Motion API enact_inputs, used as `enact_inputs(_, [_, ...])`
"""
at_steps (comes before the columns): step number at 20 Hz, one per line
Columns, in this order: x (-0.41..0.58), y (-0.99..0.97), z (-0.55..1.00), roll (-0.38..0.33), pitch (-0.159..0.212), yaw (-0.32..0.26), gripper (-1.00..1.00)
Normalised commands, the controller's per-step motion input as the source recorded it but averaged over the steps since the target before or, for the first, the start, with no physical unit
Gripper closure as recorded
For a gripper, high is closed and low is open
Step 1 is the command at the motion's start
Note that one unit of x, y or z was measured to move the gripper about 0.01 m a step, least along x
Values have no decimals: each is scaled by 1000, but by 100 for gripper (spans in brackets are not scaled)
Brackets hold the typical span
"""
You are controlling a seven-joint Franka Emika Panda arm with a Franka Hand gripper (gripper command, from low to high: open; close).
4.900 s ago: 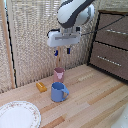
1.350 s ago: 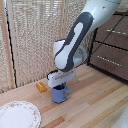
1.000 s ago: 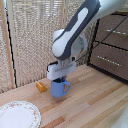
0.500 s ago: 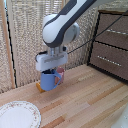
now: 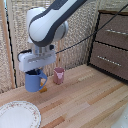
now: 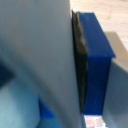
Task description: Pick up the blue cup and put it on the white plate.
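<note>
One blue cup [image 5: 34,81], one white plate [image 5: 19,114].

So the blue cup [image 5: 34,81] isn't on the wood table [image 5: 90,105] anymore, the gripper [image 5: 33,73] has it clamped by the rim and it's up in the air. The arm's swung toward the exterior view's left, away from the pink cup [image 5: 59,75], closer to the white plate [image 5: 19,115]. A small orange thing on the table now peeks out beside the cup.

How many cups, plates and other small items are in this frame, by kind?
Cups: 2, the blue cup held in the gripper and a pink cup.
Plates: 1, the white plate.
Small orange object: 1.
Total: 4.
</note>
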Motion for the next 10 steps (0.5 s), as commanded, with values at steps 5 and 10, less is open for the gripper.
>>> enact_inputs(5, [193, 700, -105, -206, -2, -7, 100])
enact_inputs(10, [230, 622, -201, -256, -23, -2, 100])
